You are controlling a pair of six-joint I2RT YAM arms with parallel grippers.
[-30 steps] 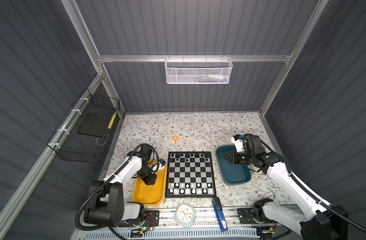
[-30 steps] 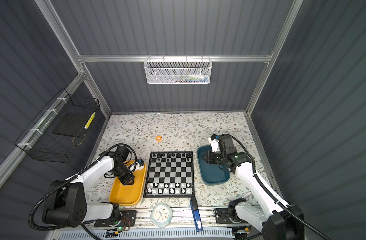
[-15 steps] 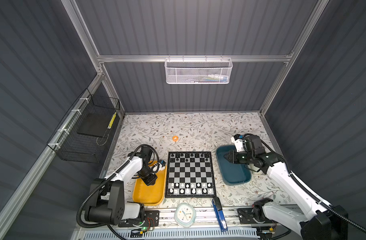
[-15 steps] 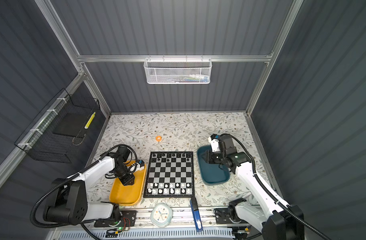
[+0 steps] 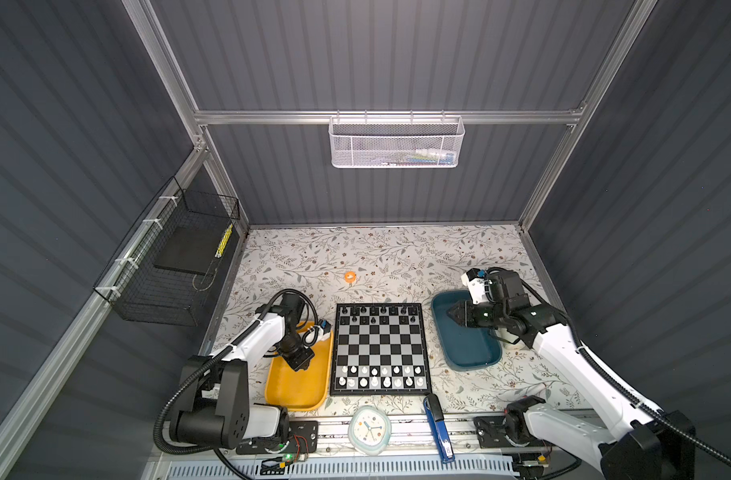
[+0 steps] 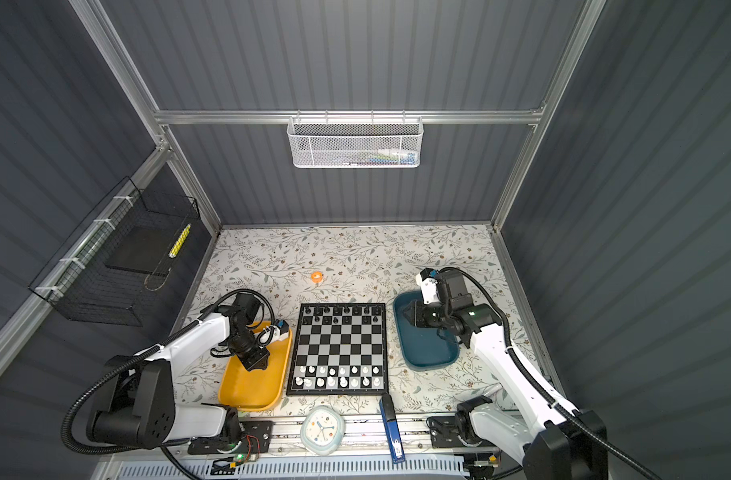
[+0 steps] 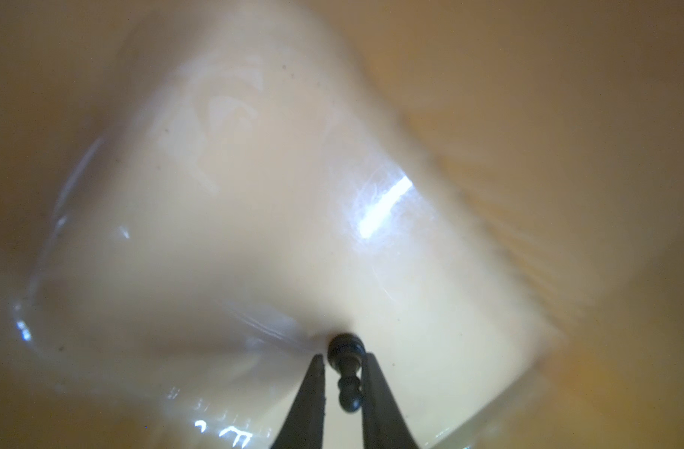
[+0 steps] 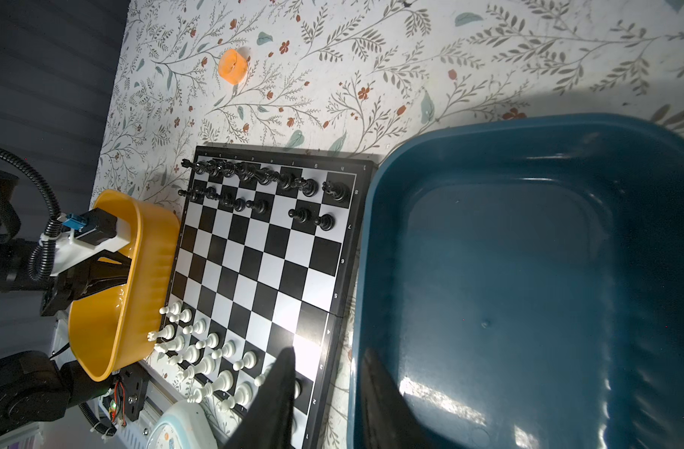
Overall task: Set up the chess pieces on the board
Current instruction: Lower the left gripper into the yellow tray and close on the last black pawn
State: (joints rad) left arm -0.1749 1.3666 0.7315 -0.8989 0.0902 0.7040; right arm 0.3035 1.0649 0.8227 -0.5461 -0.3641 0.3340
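- Taking the back wall as 12 o'clock, the board lies mid-table. Black chess pieces line its 12 o'clock edge in two rows, and white chess pieces line its 6 o'clock edge in two rows.
- The yellow tray sits just beside the board at 9 o'clock. The left gripper reaches down into it.
- In the left wrist view a black pawn lies between that gripper's fingers. The jaws are narrow around the pawn, but I cannot tell whether they are clamping it.
- The teal tray sits at the board's 3 o'clock. The right gripper hovers over the tray's 12 o'clock end, jaws apart and holding nothing.
- A white mesh basket hangs on the back rail at 12 o'clock. It holds small coloured items too small to tell apart.
- A black wire basket hangs on the wall at about 10 o'clock. It holds a dark flat slab and a yellow stick.
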